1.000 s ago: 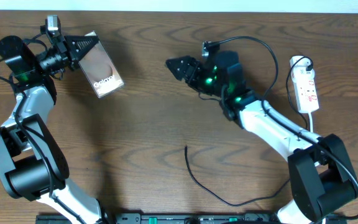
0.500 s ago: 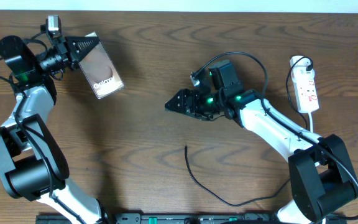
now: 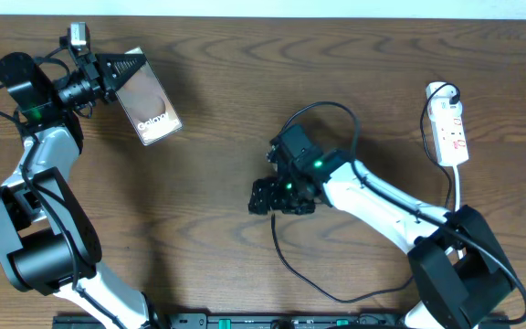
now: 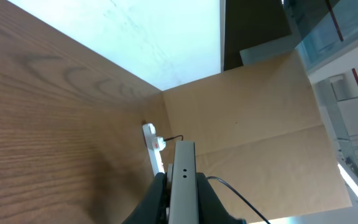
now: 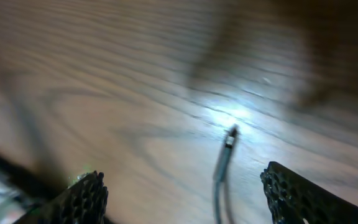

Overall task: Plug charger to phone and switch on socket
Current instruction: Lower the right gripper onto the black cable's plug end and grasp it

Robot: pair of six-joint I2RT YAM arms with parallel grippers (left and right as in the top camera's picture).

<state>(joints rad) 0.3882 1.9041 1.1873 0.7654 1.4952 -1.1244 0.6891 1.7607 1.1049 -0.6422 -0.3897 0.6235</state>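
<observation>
The phone [image 3: 152, 105], a bronze slab with "Galaxy" lettering, is held off the table at the back left, my left gripper [image 3: 124, 68] shut on its upper edge. In the left wrist view the phone [image 4: 183, 180] shows edge-on, pinched between the jaws. The charger [image 3: 286, 260], a thin black cable, lies at the front centre with its plug end [image 3: 274, 217] free. My right gripper [image 3: 265, 197] hovers open just above that end. From the right wrist the plug [image 5: 230, 138] lies between the wide-apart fingers [image 5: 82, 199], blurred. The white socket [image 3: 450, 128] lies at the far right.
The right arm's thick black cable [image 3: 322, 111] loops above its wrist. A white cord [image 3: 457, 187] runs from the socket toward the front. In the left wrist view the socket [image 4: 154, 146] sits far off before a cardboard wall [image 4: 260, 118].
My right arm has swung from the back centre toward the front and now hangs over the charger's free end. The left arm and phone have not moved.
</observation>
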